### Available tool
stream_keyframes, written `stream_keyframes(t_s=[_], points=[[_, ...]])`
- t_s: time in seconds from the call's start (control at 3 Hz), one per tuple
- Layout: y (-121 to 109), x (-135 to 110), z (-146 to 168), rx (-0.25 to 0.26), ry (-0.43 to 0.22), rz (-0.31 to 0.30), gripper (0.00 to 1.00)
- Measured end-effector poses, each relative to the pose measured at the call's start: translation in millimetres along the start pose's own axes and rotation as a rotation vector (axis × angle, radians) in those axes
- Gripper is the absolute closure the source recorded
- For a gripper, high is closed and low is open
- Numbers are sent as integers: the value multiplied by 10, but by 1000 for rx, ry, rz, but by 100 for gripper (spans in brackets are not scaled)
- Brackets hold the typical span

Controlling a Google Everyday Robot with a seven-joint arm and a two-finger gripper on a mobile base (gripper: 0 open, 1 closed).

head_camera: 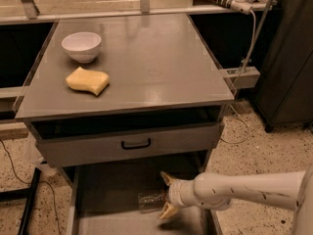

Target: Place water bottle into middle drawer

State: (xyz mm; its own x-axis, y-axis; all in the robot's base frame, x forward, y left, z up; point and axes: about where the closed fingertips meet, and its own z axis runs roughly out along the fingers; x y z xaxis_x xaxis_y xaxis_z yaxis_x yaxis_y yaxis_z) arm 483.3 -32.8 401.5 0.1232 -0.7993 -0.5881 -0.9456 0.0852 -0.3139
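Observation:
The water bottle (pixel 148 199) lies on its side on the grey floor of the open middle drawer (pixel 107 192), near its right half. My gripper (pixel 165 195) reaches in from the right, low inside the drawer. Its two tan fingertips (pixel 167 178) stand spread apart on either side of the bottle's near end, so it is open around the bottle and not clamping it. The white arm runs off to the right edge of the view.
The drawer above (pixel 128 143), with a black handle, is pulled out a little and overhangs the middle drawer. On the cabinet top (pixel 161 62) stand a white bowl (pixel 81 46) and a yellow sponge (pixel 87 80). A dark cabinet (pixel 288 58) stands at the right; cables hang nearby.

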Motion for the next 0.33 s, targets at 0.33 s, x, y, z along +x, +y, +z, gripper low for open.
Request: stream_keyframes(t_s=[0.33], points=[[0,0,0,0,0,0,0]])
